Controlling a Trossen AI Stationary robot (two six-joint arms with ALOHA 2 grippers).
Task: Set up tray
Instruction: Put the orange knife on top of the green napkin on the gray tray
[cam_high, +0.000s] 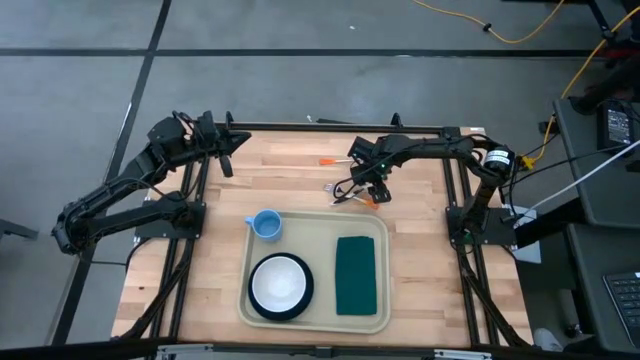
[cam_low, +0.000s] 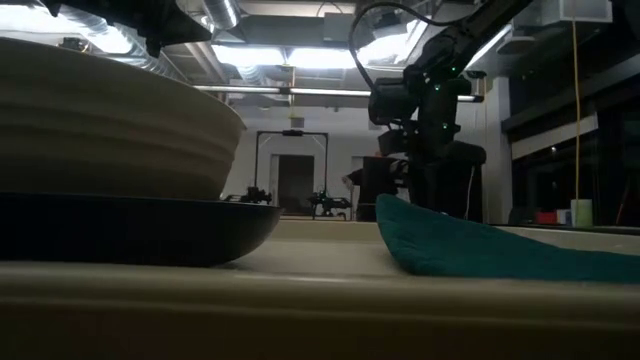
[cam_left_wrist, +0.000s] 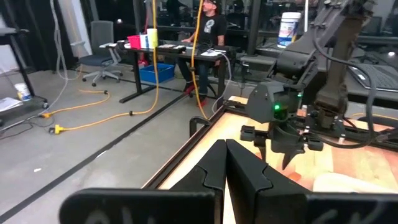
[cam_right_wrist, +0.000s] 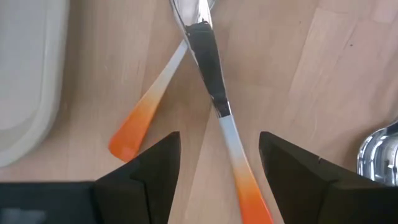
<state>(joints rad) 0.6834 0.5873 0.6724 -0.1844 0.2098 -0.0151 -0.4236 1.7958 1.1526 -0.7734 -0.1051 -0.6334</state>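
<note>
Tray (cam_high: 315, 318), cream, rimmed, rounded corners, lies on the tabletop (cam_high: 420, 210) near the released right end effector (cam_high: 378, 197); left end effector (cam_high: 237, 140) clenched, well apart.

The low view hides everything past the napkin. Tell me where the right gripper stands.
Observer: The right gripper hangs open above two crossed orange-handled utensils on the table, beyond the tray's far rim.
Operator: Name what else sits on the tray.
Observer: A blue cup, in its far left corner.
Operator: Report the other arm.
Observer: The left gripper is shut, idle over the table's far left edge.
</note>
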